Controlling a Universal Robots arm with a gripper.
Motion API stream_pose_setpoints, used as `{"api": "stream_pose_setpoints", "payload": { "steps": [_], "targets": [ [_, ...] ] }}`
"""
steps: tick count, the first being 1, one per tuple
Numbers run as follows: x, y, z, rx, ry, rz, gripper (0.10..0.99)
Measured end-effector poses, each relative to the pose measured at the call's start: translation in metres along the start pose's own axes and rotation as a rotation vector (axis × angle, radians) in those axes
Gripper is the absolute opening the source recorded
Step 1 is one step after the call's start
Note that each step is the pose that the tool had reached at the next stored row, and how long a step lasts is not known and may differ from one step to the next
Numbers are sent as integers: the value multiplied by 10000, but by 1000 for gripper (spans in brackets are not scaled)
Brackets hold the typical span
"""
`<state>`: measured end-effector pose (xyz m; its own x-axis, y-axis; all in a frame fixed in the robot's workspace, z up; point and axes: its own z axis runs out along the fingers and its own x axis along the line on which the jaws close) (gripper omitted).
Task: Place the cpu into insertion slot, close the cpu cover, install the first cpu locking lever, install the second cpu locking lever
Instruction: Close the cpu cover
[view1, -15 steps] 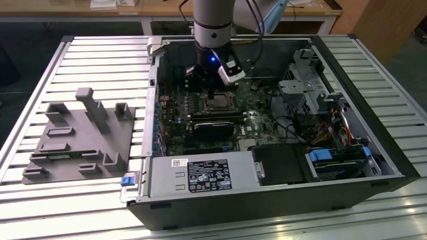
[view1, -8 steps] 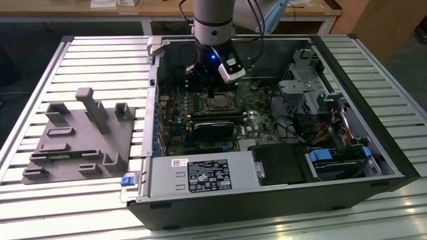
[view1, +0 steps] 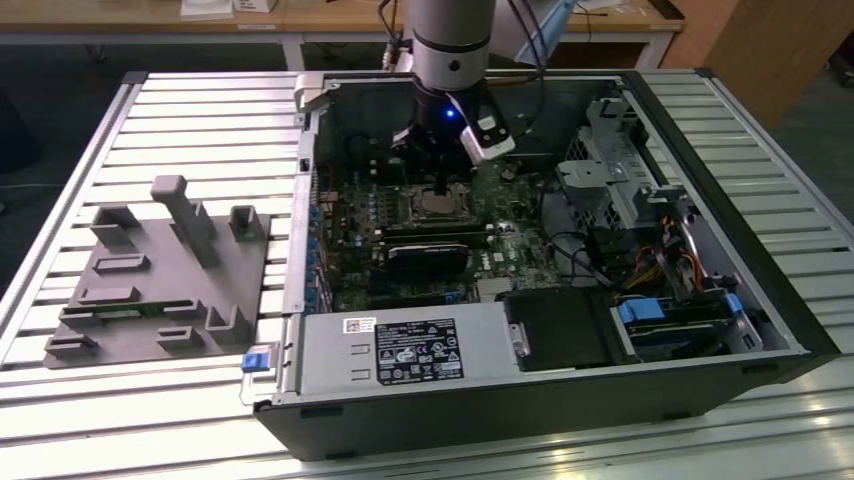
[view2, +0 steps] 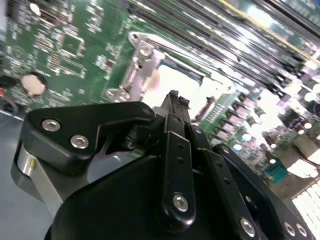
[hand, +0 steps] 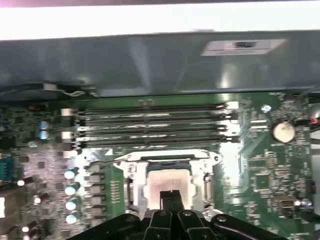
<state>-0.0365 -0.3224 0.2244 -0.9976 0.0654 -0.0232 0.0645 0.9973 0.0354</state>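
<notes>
First wrist view: cpu (hand: 167, 182) seated in slot (hand: 131, 195) at motherboard's (hand: 260, 165) middle, just beside memory slots (hand: 150, 125), cover (hand: 200, 159) seemingly down around it. Gripper (hand: 172, 194) clenched on nothing, tips over chip. Placement judged done; lever (hand: 107, 162) latching unclear, probably outstanding.

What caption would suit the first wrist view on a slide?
Shut gripper over the cpu, which lies in the insertion slot beside the memory slots.

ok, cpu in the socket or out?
In. The cpu sits flat inside the insertion slot in the first wrist view, its metal top showing within the silver rim.
</notes>
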Motion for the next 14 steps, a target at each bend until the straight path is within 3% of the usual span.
{"api": "stream_pose_setpoints", "payload": {
  "steps": [4, 14],
  "targets": [
    [-18, 1, -10, 1, 0, 0, 106],
    [-23, 9, -205, -1, -1, -15, 106]
  ]
}}
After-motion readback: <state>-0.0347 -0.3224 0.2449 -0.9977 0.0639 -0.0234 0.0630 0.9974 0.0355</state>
